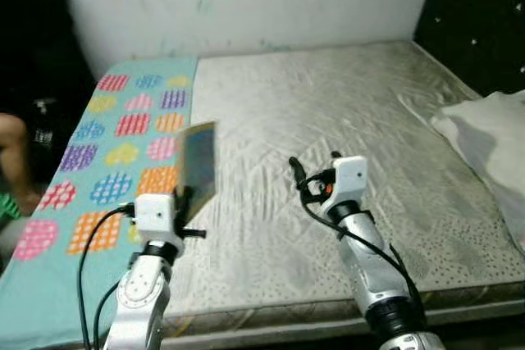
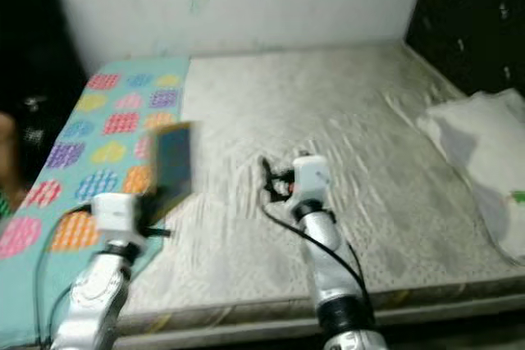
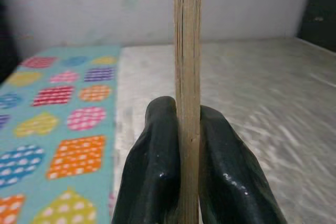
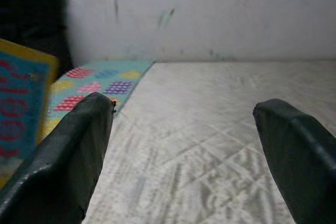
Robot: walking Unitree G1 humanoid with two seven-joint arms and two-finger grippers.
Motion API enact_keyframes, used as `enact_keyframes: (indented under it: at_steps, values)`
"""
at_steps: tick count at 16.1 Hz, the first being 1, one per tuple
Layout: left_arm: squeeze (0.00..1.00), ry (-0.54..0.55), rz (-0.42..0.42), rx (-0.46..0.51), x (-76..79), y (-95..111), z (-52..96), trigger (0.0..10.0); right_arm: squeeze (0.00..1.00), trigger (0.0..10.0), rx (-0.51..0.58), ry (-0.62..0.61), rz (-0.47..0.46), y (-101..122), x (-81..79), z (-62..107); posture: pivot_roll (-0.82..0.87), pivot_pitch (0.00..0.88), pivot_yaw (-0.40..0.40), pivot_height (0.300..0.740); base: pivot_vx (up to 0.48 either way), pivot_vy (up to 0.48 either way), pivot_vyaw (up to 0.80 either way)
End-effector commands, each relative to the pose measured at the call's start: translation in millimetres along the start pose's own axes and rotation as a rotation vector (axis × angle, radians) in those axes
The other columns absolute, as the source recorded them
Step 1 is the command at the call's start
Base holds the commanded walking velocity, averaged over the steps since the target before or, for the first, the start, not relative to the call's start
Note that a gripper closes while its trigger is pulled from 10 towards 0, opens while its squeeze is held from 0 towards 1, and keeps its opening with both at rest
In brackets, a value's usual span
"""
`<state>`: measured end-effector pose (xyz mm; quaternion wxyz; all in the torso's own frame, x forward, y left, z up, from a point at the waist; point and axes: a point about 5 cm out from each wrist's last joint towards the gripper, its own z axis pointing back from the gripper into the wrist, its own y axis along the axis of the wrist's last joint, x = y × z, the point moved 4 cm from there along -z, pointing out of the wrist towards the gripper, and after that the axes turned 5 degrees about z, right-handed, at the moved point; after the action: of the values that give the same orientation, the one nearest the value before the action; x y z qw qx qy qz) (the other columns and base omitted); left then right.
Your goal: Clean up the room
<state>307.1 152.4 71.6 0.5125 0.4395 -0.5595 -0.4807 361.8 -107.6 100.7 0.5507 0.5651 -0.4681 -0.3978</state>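
Standing upright in the clenched left gripper (image 3: 188, 145), a thin book (image 1: 198, 165) with a yellow edge and blue cover is held above the bed, over the seam where the colourful patterned sheet (image 1: 115, 153) meets the bare grey mattress (image 1: 344, 120). Beside it, the right gripper (image 1: 312, 171) hovers over the mattress with its fingers spread wide and nothing between them. Judging by this, the tidying is partway: the book is picked up but not yet put away, and a white cloth (image 1: 492, 137) lies crumpled at the bed's right edge.
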Motion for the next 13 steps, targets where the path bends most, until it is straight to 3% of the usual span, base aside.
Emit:
enact_keyframes:
  at_steps: [1, 8, 12, 13]
  values:
    - [0.0, -0.024, 0.004, 0.026, 9.6, 6.8, -4.1, 10.0, 0.0, 10.0, 0.002, -0.021, 0.014, 1.6, 10.8, 0.6, -0.06, 0.0, 0.083, 0.74, 0.0, 0.0, 0.0]
    - [0.0, -0.018, -0.021, 0.034, 6.7, 9.8, -5.8, 10.0, 0.0, 10.0, 0.05, -0.042, 0.0, 12.3, 24.4, 4.9, -0.07, 0.0, 0.079, 0.74, 0.0, 0.0, 0.0]
    - [0.0, 0.001, -0.042, 0.068, -1.6, 22.3, 6.5, 10.0, 0.0, 10.0, 0.06, -0.044, 0.038, 17.6, 39.3, 36.0, -0.08, 0.0, 0.075, 0.74, 0.0, 0.0, 0.0]
    - [0.0, 0.021, -0.067, 0.067, -7.0, 22.8, 15.8, 10.0, 0.0, 10.0, 0.036, -0.04, 0.057, 14.4, 44.0, 48.3, -0.08, 0.0, 0.066, 0.74, 0.0, 0.0, 0.0]
